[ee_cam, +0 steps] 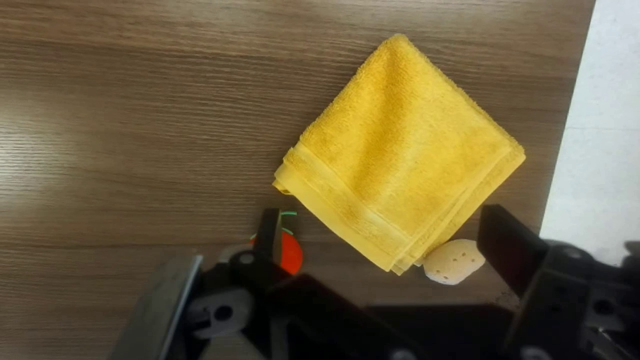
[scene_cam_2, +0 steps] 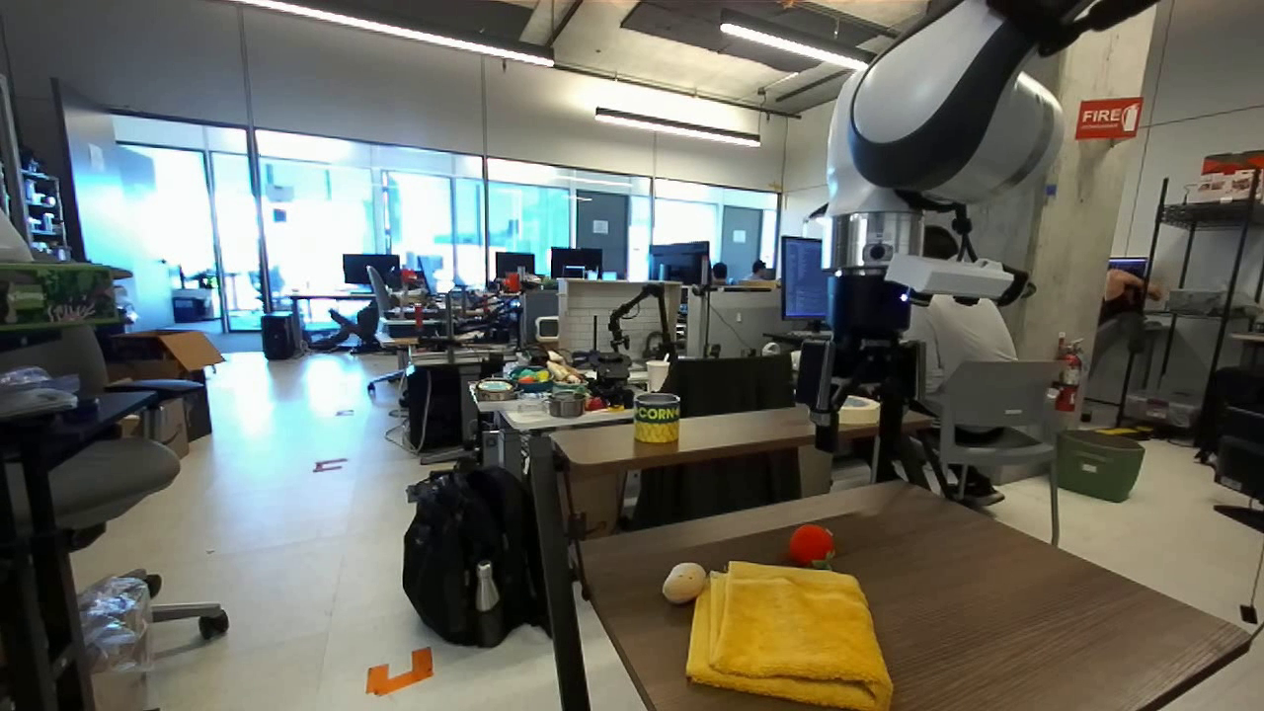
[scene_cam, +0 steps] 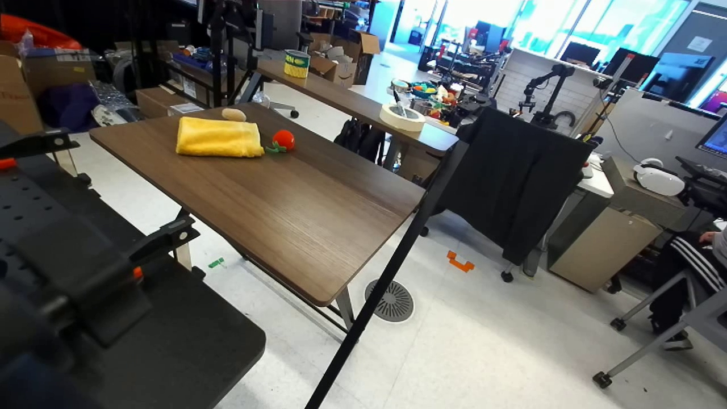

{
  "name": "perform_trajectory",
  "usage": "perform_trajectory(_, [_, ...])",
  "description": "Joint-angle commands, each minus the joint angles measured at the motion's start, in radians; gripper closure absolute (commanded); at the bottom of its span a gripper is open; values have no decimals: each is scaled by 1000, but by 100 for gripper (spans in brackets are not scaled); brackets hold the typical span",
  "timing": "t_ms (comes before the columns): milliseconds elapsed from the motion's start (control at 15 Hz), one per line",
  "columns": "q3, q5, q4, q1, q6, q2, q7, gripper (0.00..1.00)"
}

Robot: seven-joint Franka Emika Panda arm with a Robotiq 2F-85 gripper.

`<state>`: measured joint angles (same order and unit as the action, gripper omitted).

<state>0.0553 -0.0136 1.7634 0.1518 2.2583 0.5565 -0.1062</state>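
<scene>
While my gripper (ee_cam: pixel 382 220) hangs above the brown table (scene_cam: pixel 318 210), its jaws stand wide apart, empty. In the wrist view I see the folded yellow towel (ee_cam: pixel 400 155) lying flat on the tabletop, a corner of it showing between the 2 fingers (ee_cam: pixel 267 235). Just beside that towel sit 2 small things: an orange-red tomato (ee_cam: pixel 291 254) with green stem strands, which 1 finger partly covers from my angle, and a pale potato (ee_cam: pixel 454 261) with dark pits, so close to the towel that I can't tell whether they touch. Both exterior views give me the same 3 things grouped near an end of the table. Alongside, a narrow brown shelf (scene_cam: pixel 341 95) bears a corn can (scene_cam: pixel 296 63) and a pale roll of tape (scene_cam: pixel 404 124). In an exterior view I also spot a black backpack (scene_cam_2: pixel 459 563) on the floor, with a metal bottle (scene_cam_2: pixel 487 588) tucked at its side
</scene>
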Motion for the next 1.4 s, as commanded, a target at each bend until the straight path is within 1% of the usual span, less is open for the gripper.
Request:
perform_trajectory(0, [-8,-2,-7,9,6,19,-49,0])
perform_trajectory(67, [-10,-13,-16,17,10,30,-58,0])
perform_trajectory(267, [-7,-27,-98,39,5,106,-68,0])
perform_trajectory(467, [-24,-55,-228,73,-9,236,-93,0])
perform_trajectory(600, [-52,-100,-316,108,-11,327,-141,0])
perform_trajectory(800, [-70,-140,-414,139,-63,440,-146,0])
perform_trajectory(867, [-51,-131,-432,133,-83,470,-112,0])
perform_trajectory(933, [-47,-132,-445,137,-88,493,-101,0])
perform_trajectory(1000, [-30,-122,-447,131,-105,496,-69,0])
perform_trajectory(1067, [-45,-118,-385,132,-45,466,-109,0])
perform_trajectory(1200, [-38,-118,-408,136,-51,494,-92,0])
perform_trajectory(1333, [-38,-119,-420,136,-64,497,-87,0])
